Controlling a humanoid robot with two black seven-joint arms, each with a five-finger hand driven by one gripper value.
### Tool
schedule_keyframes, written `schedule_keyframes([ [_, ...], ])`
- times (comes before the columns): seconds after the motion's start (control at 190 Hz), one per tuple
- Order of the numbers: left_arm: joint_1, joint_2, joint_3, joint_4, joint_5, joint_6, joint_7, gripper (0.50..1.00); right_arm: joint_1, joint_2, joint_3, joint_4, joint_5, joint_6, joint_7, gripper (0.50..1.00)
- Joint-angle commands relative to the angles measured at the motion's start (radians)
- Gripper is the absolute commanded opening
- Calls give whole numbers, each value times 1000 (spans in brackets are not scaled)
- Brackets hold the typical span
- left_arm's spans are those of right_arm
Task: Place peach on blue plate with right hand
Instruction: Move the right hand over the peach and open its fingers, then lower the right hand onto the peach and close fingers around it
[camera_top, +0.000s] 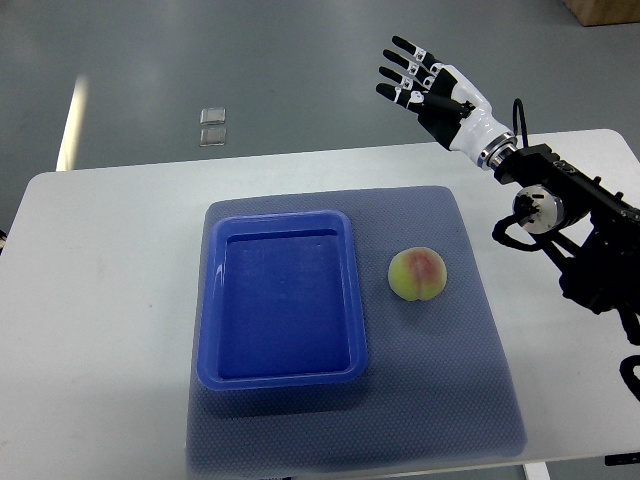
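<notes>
A yellow-green peach with a red blush (418, 274) lies on a grey-blue mat, just right of the blue plate. The blue plate (213, 305) is a rectangular tray with a raised rim and nothing in it. My right hand (418, 77) is raised beyond the table's far edge, well above and behind the peach, with its fingers spread and holding nothing. Its black arm comes in from the right edge. The left arm is out of view.
The grey-blue mat (470, 350) covers the middle of the white table (100, 300). A small clear object (212, 127) lies on the grey floor beyond the table. A brown box corner (605, 10) shows at the top right.
</notes>
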Motion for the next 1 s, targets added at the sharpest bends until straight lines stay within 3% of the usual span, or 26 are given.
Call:
schedule_keyframes([
  [0.0,0,0,0,0,1,1,0,1000,104,-107,-198,9,-61,64,-17,930],
  [0.052,0,0,0,0,1,1,0,1000,105,-107,-198,9,-61,64,-17,930],
  [0.058,0,0,0,0,1,1,0,1000,161,-153,-287,22,-91,92,-30,930],
  [0.089,0,0,0,0,3,-1,0,1000,198,-184,-352,35,-108,107,-37,930],
  [0.273,0,0,1,-4,7,-1,0,1000,413,-314,-718,146,-249,153,-76,930],
  [0.32,0,0,1,-4,7,-1,0,1000,413,-314,-718,146,-250,153,-76,930],
  [0.325,-2,0,1,-4,7,-1,0,1000,472,-337,-803,176,-297,175,-98,930],
  [0.357,-2,0,0,-4,7,-1,0,1000,511,-348,-851,196,-318,189,-112,930],
  [0.409,-2,0,0,-4,7,-1,0,1000,511,-348,-851,197,-319,189,-112,930],
  [0.425,-2,0,1,-4,9,-1,0,1000,585,-360,-931,229,-328,216,-138,930],
  [0.556,-2,0,1,-4,9,-1,0,1000,700,-382,-1009,290,-325,267,-182,930],
  [0.724,-2,0,1,-3,9,-1,0,1000,775,-378,-1064,339,-323,298,-231,930],
  [0.992,-2,0,0,-4,11,-1,0,1000,741,-362,-1067,339,-326,279,-238,930],
])
